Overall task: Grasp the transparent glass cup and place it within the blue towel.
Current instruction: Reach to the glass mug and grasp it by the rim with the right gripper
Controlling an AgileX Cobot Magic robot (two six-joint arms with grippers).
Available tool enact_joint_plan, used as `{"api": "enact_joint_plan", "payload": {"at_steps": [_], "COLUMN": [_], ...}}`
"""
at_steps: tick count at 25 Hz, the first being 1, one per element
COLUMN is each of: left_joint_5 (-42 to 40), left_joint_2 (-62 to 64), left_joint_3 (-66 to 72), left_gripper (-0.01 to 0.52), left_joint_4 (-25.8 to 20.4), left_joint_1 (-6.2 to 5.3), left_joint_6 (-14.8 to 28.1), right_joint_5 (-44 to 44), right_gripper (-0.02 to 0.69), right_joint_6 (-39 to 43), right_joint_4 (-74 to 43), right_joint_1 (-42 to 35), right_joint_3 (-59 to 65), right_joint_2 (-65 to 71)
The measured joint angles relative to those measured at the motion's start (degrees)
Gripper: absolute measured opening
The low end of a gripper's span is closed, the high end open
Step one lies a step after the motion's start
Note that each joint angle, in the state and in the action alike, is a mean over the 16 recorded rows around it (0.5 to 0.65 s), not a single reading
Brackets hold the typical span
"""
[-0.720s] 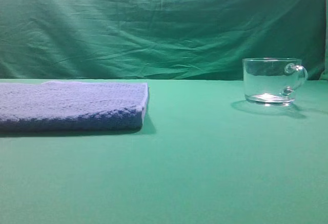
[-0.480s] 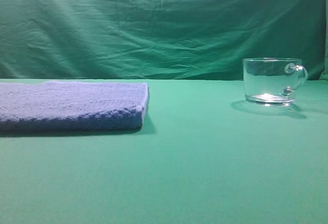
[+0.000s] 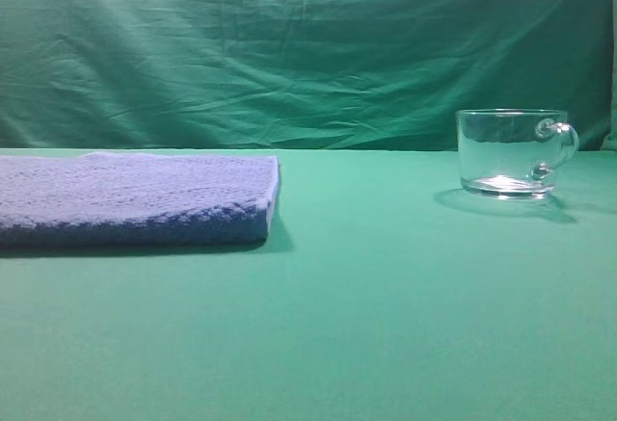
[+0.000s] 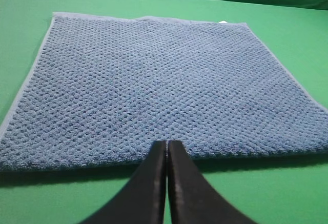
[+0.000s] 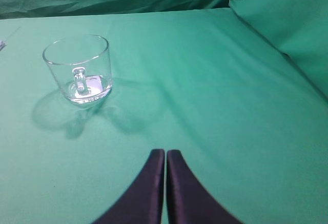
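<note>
**Ahead of both closed grippers: one towel, one cup, nothing held**

Ahead of my left gripper (image 4: 167,144), just past its fingertips, lies the blue towel (image 4: 154,88), folded flat on the green table (image 3: 386,325) with its near edge square to the tool. I judge it sits spread and level like that so the cup has a broad, soft landing place. Beyond my right gripper (image 5: 165,153), well apart and off to its left, stands the transparent glass cup (image 5: 79,70), upright on its thick base, its loop handle turned toward the tool. That facing should leave the rim and walls free for a grasp from above or from the side.

Both grippers are clenched with their black fingers pressed together, and neither is grasping anything. To my eye the task has not started: the cup stands on bare table, well away from the towel, as the high view shows.

Counting, largest first: one table, one green backdrop cloth (image 3: 289,45), one towel, two grippers, one cup.
</note>
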Motion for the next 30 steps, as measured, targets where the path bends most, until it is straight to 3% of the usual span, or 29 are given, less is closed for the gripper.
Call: {"api": "enact_joint_plan", "payload": {"at_steps": [7, 20, 30], "left_joint_5": [0.0, 0.0, 0.0], "left_joint_2": [0.0, 0.0, 0.0], "left_joint_3": [0.0, 0.0, 0.0], "left_gripper": [0.000, 0.000, 0.000], "left_joint_4": [0.0, 0.0, 0.0], "left_joint_1": [0.00, 0.00, 0.00], "left_joint_6": [0.0, 0.0, 0.0], "right_joint_5": [-2.0, -14.8, -9.3], "right_gripper": [0.000, 0.000, 0.000], "right_joint_6": [-0.5, 1.8, 0.9], "right_joint_4": [-1.2, 0.8, 2.4], "right_joint_1": [0.0, 2.9, 6.9], "right_joint_3": [0.0, -2.6, -14.6], "right_joint_2": [0.0, 3.1, 23.1]}}
